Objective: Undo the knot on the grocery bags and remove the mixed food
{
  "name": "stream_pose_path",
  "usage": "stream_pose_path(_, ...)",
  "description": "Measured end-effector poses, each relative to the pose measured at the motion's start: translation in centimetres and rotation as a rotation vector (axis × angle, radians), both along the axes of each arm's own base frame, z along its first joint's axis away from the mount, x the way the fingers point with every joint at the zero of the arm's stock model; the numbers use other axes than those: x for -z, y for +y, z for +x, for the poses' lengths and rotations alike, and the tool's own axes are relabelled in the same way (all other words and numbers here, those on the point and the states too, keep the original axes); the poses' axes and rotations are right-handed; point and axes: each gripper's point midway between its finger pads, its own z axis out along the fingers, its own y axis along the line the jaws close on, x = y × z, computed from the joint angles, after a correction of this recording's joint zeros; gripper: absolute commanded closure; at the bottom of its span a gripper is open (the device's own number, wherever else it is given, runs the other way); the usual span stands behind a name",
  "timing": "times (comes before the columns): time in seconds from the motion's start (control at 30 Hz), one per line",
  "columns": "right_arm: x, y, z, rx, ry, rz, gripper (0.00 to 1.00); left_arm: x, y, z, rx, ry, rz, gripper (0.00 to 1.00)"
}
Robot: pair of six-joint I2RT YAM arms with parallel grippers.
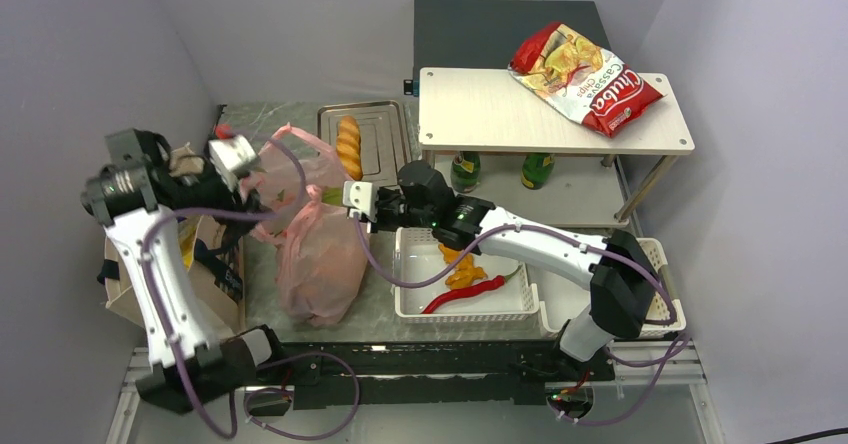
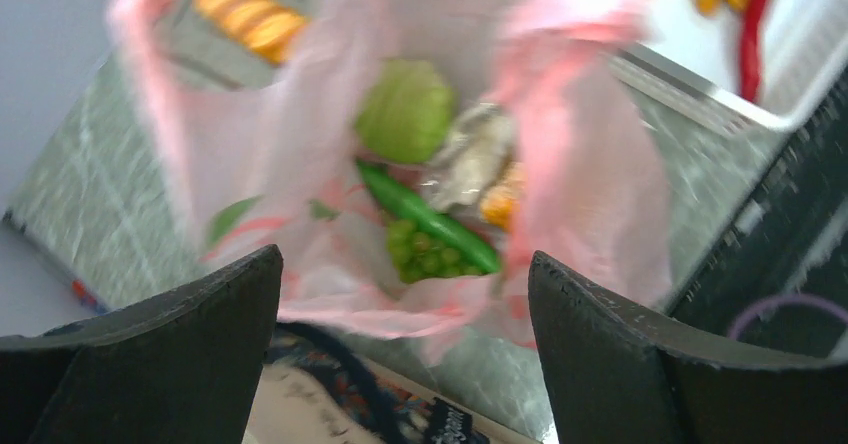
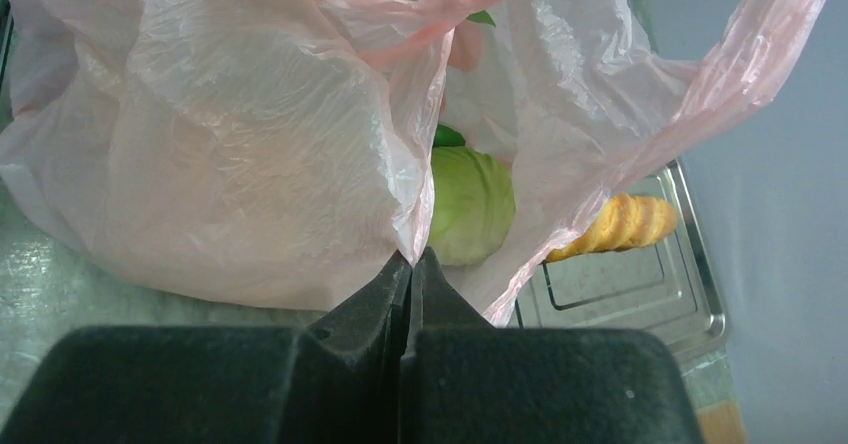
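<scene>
The pink plastic bag (image 1: 322,254) stands on the table with its mouth pulled open. My right gripper (image 1: 362,204) is shut on the bag's rim (image 3: 412,249), beside the green cabbage (image 3: 470,204). My left gripper (image 1: 240,159) is open and empty above the far left side of the bag; in the left wrist view its jaws (image 2: 402,264) are wide apart. Through them I see the cabbage (image 2: 405,109), a long green vegetable (image 2: 430,219), green grapes (image 2: 425,249) and a whitish item (image 2: 470,154) in the bag. The beige tote (image 1: 200,259) lies left of the bag.
A metal tray (image 1: 385,134) behind the bag holds a baguette (image 1: 348,144). A white basket (image 1: 410,304) with a red chilli and yellow food sits right of the bag, with a second basket (image 1: 655,254) further right. A shelf (image 1: 480,114) carries the red Cassava chips bag (image 1: 585,74), with green bottles (image 1: 465,169) under it.
</scene>
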Motion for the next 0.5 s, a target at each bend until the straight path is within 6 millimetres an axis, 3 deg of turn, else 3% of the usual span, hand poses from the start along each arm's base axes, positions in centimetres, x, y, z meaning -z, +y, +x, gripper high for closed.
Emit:
stream_pose_path(0.13,-0.3,-0.2,-0.2,-0.008,-0.007,0.004,1.0,2.7,-4.4,-4.0,0.197,0.014,0.062,0.07)
stream_pose_path(0.2,-0.5,-0.3,-0.3,-0.009,-0.012,0.008,1.0,4.2,-4.9,-4.5,0.235,0.054,0.071,0.08)
stream_pose_path(0.3,-0.8,-0.7,-0.6,-0.011,-0.016,0.014,1.0,6.6,-4.5,-3.7,0.239,0.123,0.078,0.11)
stream_pose_path(0.43,-0.5,-1.5,-1.0,-0.013,-0.023,0.009,1.0,10.1,-3.5,-2.8,0.233,0.195,0.107,0.36)
stream_pose_path(0.47,-0.4,-1.7,-1.1,-0.013,-0.027,0.006,1.0,10.7,-3.4,-2.9,0.234,0.208,0.118,0.47)
stream_pose_path(0.5,-0.3,-1.9,-1.1,-0.011,-0.029,0.003,1.0,11.2,-3.2,-3.1,0.236,0.22,0.125,0.66)
